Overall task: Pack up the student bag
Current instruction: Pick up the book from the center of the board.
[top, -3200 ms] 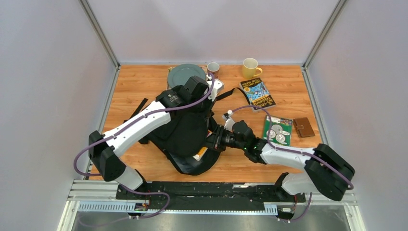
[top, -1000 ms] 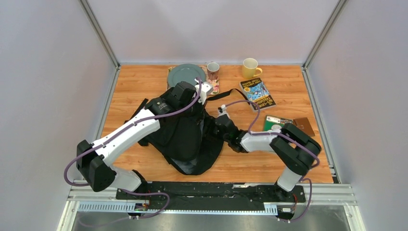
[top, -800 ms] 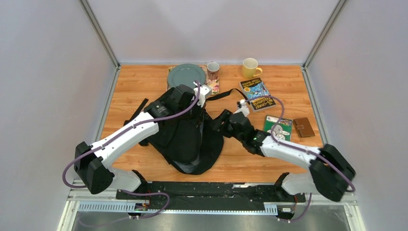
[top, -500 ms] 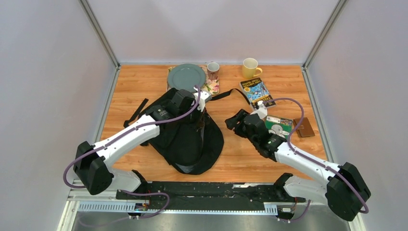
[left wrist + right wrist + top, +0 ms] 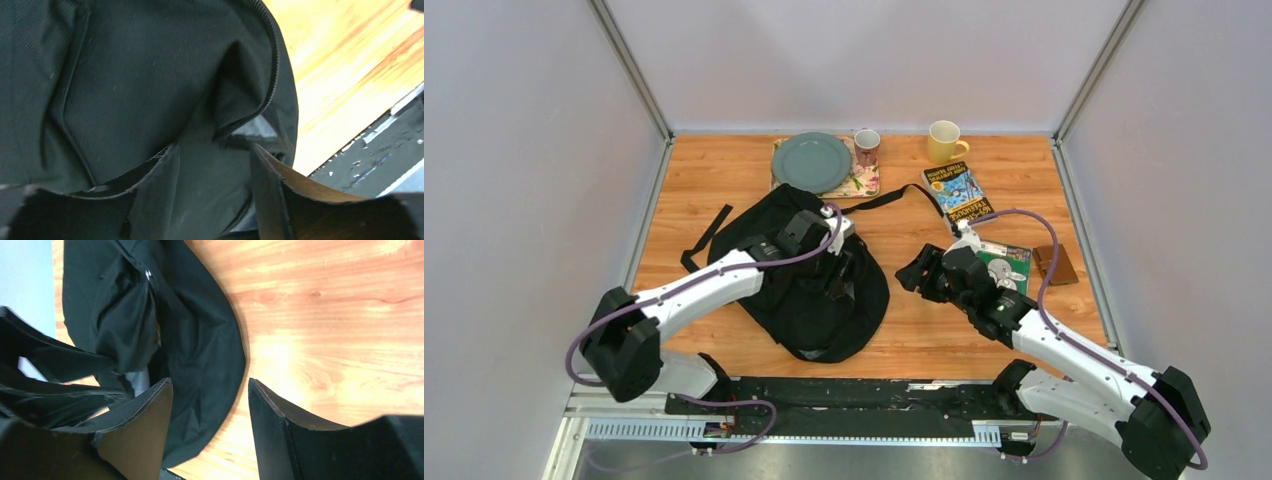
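Bag (image 5: pixel 804 300) lies near-left on the desk (image 5: pixel 714 170). My left hand (image 5: pixel 832 268) sits spread on it, gripping nothing; right hand (image 5: pixel 916 275) gapes empty beside it. Unheld, its mouth could sag shut against a book (image 5: pixel 959 195).

The wooden bench (image 5: pixel 724 170) is carrying the student bag (image 5: pixel 844 310), a floral mat (image 5: pixel 865 183), a brown cup (image 5: pixel 866 145), a yellow mug (image 5: pixel 944 141), a blue book (image 5: pixel 959 194), a green book (image 5: pixel 1016 262) and a brown wallet (image 5: pixel 1062 266).

We record the green book (image 5: pixel 1016 265) half covered by the right arm (image 5: pixel 1064 350). The student bag (image 5: pixel 824 312) shows a dark interior (contents unreadable). The left gripper (image 5: pixel 192 175) is blurred and cut by the lower edge.
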`<state>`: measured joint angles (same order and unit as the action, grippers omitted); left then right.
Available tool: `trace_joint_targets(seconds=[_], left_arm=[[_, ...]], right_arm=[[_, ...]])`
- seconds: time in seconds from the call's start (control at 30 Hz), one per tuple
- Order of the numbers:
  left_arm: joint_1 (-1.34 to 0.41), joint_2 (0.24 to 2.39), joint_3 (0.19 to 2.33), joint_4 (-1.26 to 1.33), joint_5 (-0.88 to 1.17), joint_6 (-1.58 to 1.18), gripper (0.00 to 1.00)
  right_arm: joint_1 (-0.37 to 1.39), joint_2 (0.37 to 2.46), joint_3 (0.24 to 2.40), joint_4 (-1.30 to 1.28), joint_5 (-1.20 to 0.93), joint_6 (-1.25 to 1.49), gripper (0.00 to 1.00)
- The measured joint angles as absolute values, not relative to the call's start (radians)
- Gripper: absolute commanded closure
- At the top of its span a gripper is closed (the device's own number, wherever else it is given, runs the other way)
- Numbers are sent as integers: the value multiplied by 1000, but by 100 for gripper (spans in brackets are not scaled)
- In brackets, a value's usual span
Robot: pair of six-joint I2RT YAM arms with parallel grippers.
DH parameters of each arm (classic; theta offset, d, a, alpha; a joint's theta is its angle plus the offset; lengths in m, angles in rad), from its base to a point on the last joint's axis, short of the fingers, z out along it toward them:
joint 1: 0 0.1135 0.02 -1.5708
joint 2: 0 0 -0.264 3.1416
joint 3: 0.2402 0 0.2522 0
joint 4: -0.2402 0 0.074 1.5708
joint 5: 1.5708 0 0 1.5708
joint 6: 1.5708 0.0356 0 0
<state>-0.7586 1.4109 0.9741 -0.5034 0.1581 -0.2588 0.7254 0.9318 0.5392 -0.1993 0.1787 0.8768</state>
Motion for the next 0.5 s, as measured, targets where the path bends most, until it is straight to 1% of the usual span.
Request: trace_joint_targets(seconds=[0.1,0.13,0.23,0.3,0.43,0.5], left_arm=[[-745,1316,942,-521,128,-284,36],[-741,1288,943,-524,120,-286,33],[-730,1220,970,-551,112,-297,30],[-725,1191,982,-557,136,-313,27],[-744,1131,930,-541,240,-360,25],[-793,1108,878,-534,257,-380,25]], right_arm=[[725,912,525,-229,138,865,39],[725,903,520,-240,128,862,39],[726,878,516,-285,123,855,38],[725,860,516,-326,139,849,37],[711,803,516,-391,165,842,36],[706,767,516,-415,180,840,35]])
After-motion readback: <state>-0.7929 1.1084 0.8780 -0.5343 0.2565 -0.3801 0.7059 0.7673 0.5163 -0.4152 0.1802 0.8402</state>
